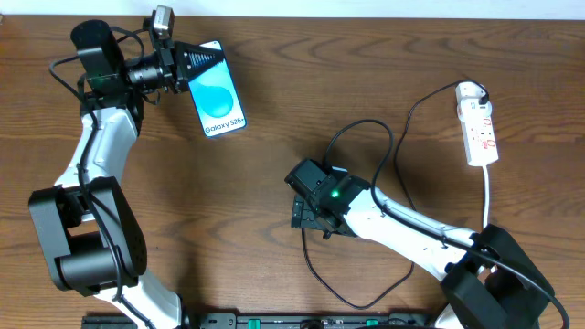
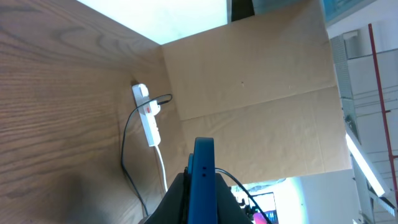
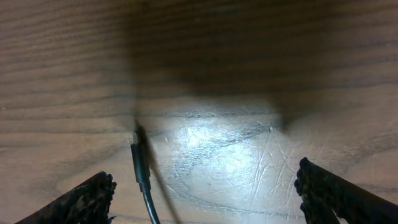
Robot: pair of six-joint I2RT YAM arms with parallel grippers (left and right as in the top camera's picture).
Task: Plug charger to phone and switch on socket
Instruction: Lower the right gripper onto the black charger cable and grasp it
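Upper left of the overhead view: L gripper [image 1: 194, 62] has its fingers pressed together on the top end of the slim rectangular smartphone [image 1: 219, 96] w/ bright blue screen, darker oval and black "Galaxy S25+" text. The screen faces up and the phone angles down toward frame centre. Its far end is held clear of the brown wood-grain table [image 1: 274, 55]. From the L wrist cam I see the phone edge-on, a thin blue strip between the fingers at bottom centre, w/ a brown cardboard sheet [image 2: 261, 93] standing past the table edge.

Centre of the overhead: R arm's wrist sits low over the table, green light on. On the R wrist cam the R gripper [image 3: 205, 179] has its black fingers [image 3: 87, 202] spread wide at the bottom corners, nothing between them but wood and the charger cable. The long thin black charger cable [image 3: 142, 171] lies flat at lower left of that frame, small plug tip pointing up, just inside the L-hand finger, not touching it.

Upper right of the overhead: narrow white power strip [image 1: 479, 123] w/ red switch marks lies on the table, well apart from the phone. The black cable leaves its top end and loops back toward centre. A white cord [image 1: 486, 196] runs from its lower end to the bottom right.
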